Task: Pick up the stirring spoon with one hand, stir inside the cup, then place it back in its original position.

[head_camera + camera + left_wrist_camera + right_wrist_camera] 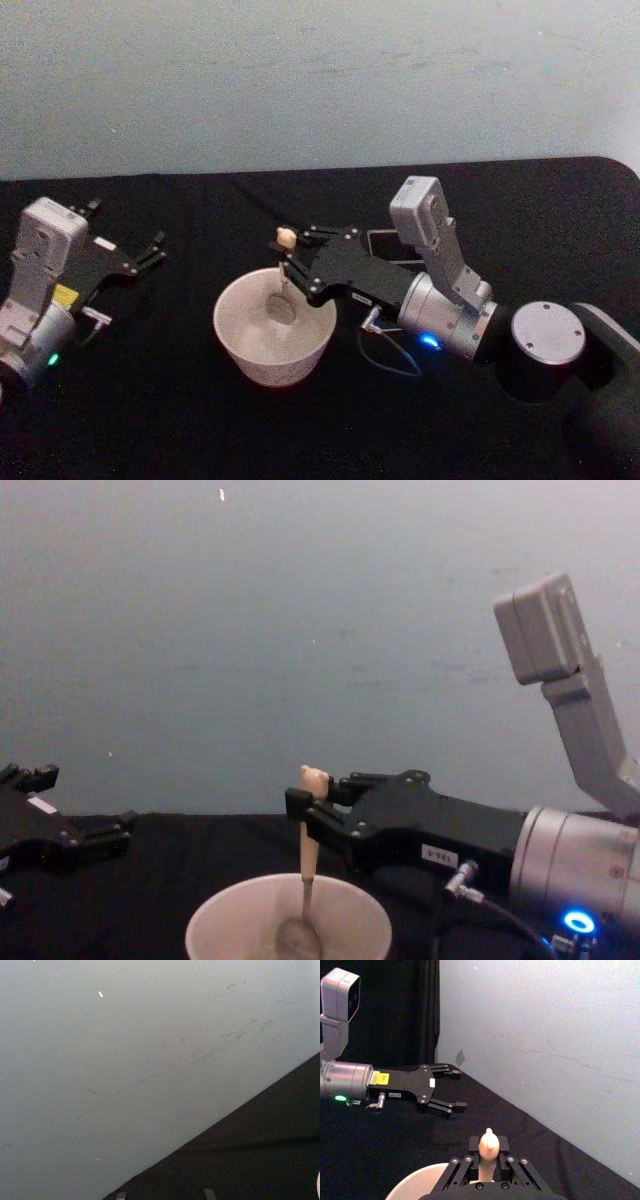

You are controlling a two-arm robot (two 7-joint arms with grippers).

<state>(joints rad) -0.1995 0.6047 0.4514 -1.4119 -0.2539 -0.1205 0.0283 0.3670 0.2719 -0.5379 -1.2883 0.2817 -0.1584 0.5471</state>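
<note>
A black tabletop (150,420) runs back to a pale wall (300,80). The right tool (287,262), reaching in from the right, hangs over the wide cream cup (270,365) at centre. The left tool (155,252) is well apart to the cup's left, its fingers spread wide. A dark box (385,243) stands just behind the right arm. Clamped in the right tool just below its eared knob, the spoon (309,855) stands nearly upright, its lower end down inside the cup.

Black-clothed table (150,420) against scuffed pale grey wall (300,80).
</note>
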